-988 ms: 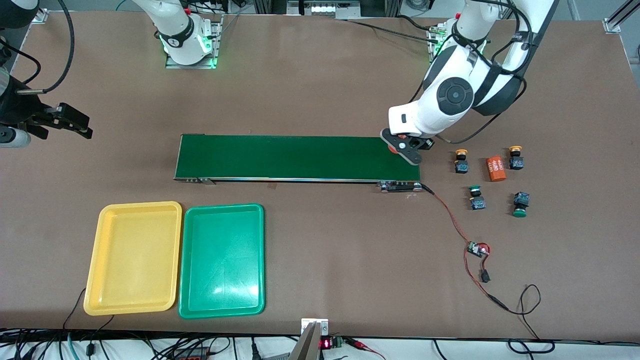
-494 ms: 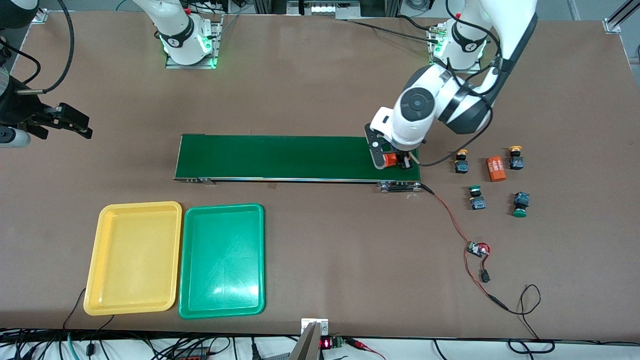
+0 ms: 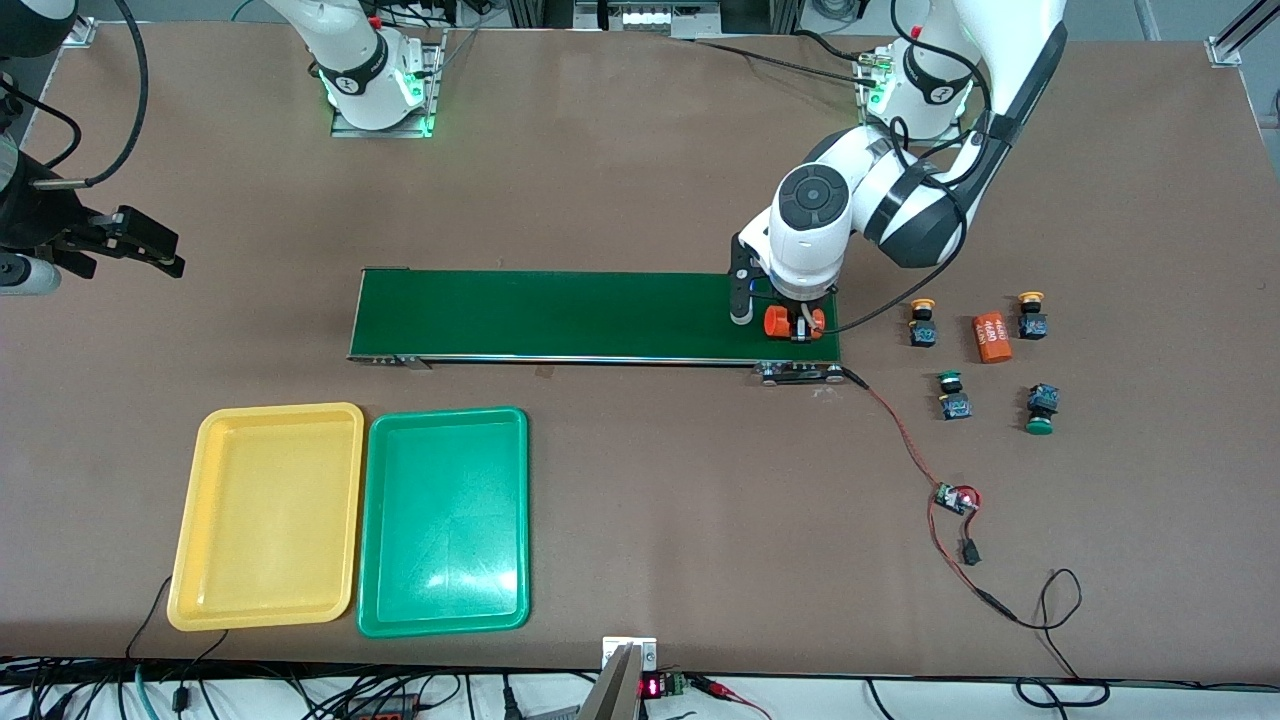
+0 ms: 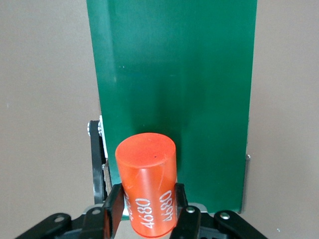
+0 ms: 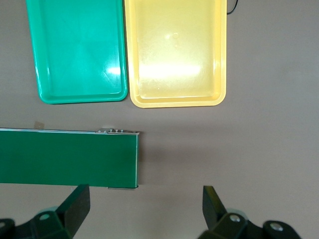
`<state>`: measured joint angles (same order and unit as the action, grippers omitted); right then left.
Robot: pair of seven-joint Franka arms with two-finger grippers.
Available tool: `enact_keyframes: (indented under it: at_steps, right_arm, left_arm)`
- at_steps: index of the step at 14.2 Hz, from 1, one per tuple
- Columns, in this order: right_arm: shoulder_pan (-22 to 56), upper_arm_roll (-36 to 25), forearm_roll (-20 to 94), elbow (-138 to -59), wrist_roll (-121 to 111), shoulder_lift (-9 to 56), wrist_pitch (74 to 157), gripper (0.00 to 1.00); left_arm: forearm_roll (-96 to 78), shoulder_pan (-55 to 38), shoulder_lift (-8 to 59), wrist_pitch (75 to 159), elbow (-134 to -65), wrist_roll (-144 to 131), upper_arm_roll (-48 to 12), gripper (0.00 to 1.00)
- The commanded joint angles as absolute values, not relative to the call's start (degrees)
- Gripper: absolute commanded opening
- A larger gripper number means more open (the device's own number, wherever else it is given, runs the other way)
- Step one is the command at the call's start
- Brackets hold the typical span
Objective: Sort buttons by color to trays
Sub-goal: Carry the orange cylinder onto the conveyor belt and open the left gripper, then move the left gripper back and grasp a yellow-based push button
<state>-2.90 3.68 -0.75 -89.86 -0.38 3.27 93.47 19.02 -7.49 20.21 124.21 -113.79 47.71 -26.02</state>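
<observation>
My left gripper (image 3: pixel 790 326) (image 4: pixel 148 196) is shut on an orange cylinder (image 3: pixel 778 320) (image 4: pixel 146 179) printed "4680", over the conveyor belt's (image 3: pixel 560 315) end toward the left arm. Two yellow-capped buttons (image 3: pixel 922 322) (image 3: pixel 1032 315) and two green-capped buttons (image 3: pixel 953 395) (image 3: pixel 1041 408) lie on the table past that end of the belt, untouched. The yellow tray (image 3: pixel 268 515) (image 5: pixel 174 50) and green tray (image 3: pixel 443 520) (image 5: pixel 75 50) sit side by side, nearer the front camera than the belt, both empty. My right gripper (image 3: pixel 160 252) (image 5: pixel 145 194) waits open above the table at the right arm's end.
A second orange "4680" cylinder (image 3: pixel 992 338) lies between the two yellow-capped buttons. A red-and-black wire with a small circuit board (image 3: pixel 955 497) runs from the belt's end toward the front edge. The belt (image 4: pixel 174 74) (image 5: pixel 65 157) crosses mid-table.
My left gripper has carried the orange cylinder in over the belt's end, turning as it went. The right arm, the buttons and the trays have not moved.
</observation>
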Motion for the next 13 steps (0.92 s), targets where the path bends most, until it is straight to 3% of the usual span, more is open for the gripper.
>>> enact_keyframes:
  at_steps: [1, 3, 4, 5, 6, 10, 13]
  right_arm:
    - [-3.52, 3.96, -0.09, -90.35, -0.88, 2.64, 93.25, 1.0]
    - [-3.52, 4.04, -0.09, -90.35, -0.88, 2.72, 93.25, 1.0]
    - [-3.52, 3.96, -0.09, -90.35, -0.88, 2.72, 93.25, 1.0]
    - [-3.52, 3.96, -0.09, -90.35, -0.88, 2.72, 93.25, 1.0]
    - [-3.52, 3.96, -0.09, -90.35, -0.88, 2.72, 93.25, 1.0]
    - [-3.52, 3.96, -0.09, -90.35, -0.88, 2.72, 93.16, 1.0]
    - [-3.52, 3.96, -0.09, -90.35, -0.88, 2.72, 93.16, 1.0]
  left_arm:
    - [20.48, -7.82, 21.18, 123.84, -113.2, 48.87, -25.75, 0.18]
    - [20.39, -7.91, 22.14, 123.75, -113.38, 48.78, -25.75, 0.28]
    - [20.3, -7.91, 22.67, 123.75, -113.38, 48.61, -25.75, 0.45]
    - [19.95, -7.82, 22.41, 123.66, -113.73, 48.6, -25.75, 0.77]
    - [19.86, -7.82, 21.37, 123.31, -113.64, 49.13, -25.84, 1.0]
    - [15.03, -3.44, 15.04, 123.22, -113.12, 49.57, -25.05, 1.0]
    - [15.56, -3.08, 14.59, 122.96, -112.76, 50.44, -16.82, 1.0]
